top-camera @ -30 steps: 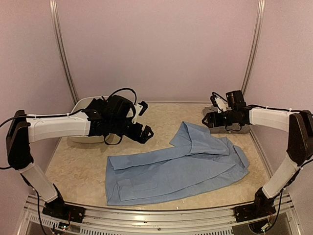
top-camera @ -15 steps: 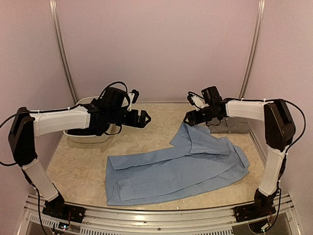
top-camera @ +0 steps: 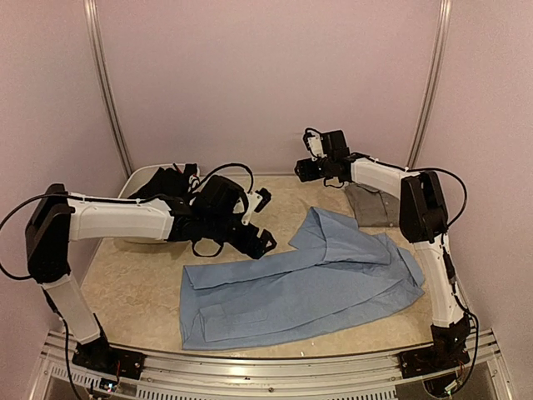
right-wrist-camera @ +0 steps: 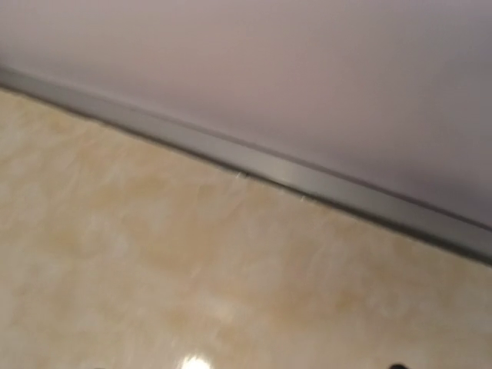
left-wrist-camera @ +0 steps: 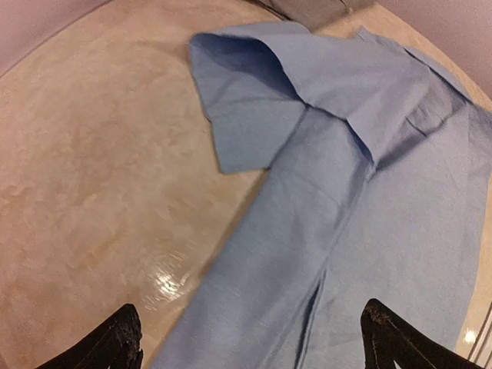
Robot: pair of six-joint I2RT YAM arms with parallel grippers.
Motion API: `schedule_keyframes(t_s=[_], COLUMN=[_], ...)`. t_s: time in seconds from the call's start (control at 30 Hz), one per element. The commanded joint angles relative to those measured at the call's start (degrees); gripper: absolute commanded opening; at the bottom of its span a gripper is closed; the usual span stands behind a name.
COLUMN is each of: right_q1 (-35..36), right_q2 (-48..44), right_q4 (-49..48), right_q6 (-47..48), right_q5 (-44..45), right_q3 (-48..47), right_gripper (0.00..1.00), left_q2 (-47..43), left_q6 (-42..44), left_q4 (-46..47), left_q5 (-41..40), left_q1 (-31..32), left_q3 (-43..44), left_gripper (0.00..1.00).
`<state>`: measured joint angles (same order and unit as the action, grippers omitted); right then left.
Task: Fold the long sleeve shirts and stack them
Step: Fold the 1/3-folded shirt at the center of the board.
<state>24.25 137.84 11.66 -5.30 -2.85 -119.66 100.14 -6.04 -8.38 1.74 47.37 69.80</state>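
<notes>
A light blue long sleeve shirt (top-camera: 308, 283) lies spread across the table middle, one sleeve reaching left and its collar end folded up at the back. A folded grey shirt (top-camera: 372, 205) sits at the back right. A black shirt (top-camera: 166, 178) lies in the tub. My left gripper (top-camera: 263, 222) hangs open just above the blue shirt's (left-wrist-camera: 346, 192) sleeve, both fingertips (left-wrist-camera: 123, 338) apart with bare table below the left one and cloth below the right. My right gripper (top-camera: 311, 165) is raised near the back wall, left of the grey shirt, open and holding nothing; its wrist view shows bare table and the back wall.
A white tub (top-camera: 133, 178) stands at the back left behind my left arm. The grey strip (right-wrist-camera: 307, 181) at the foot of the back wall runs close ahead of the right gripper. Metal posts rise at both back corners.
My left gripper came forward and right, down over the blue sleeve. My right arm swung left and back, off the grey shirt toward the back wall.
</notes>
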Motion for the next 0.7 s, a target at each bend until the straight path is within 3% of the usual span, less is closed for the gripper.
schedule_keyframes(t_s=[0.0, 0.17, 0.33, 0.47, 0.67], right_q1=[0.27, 0.11, 0.01, -0.04, 2.11], right_q2=[5.78, 10.99, 11.72, -0.50, -13.27], right_q4=[-0.25, 0.04, 2.21, -1.87, 13.53], right_q6=[0.28, 0.55, -0.08, -0.10, 2.01], right_q5=[4.18, 4.17, 3.14, 0.86, 2.40], right_q3=[-7.24, -13.84, -16.21, 0.37, 12.75], right_gripper=[0.75, 0.76, 0.74, 0.73, 0.75], left_q2=[-2.50, -4.84, -2.53, -4.24, -3.73], left_q6=[4.19, 3.99, 4.35, 3.07, -1.30], left_q4=[-7.78, -9.66, -12.62, -8.61, -3.45], left_q5=[4.63, 6.62, 3.65, -1.12, -9.39], left_q1=[6.19, 10.72, 13.41, 13.21, 12.42], left_q3=[-5.79, -9.79, -6.92, -5.00, -1.33], left_gripper=[0.93, 0.92, 0.90, 0.95, 0.99])
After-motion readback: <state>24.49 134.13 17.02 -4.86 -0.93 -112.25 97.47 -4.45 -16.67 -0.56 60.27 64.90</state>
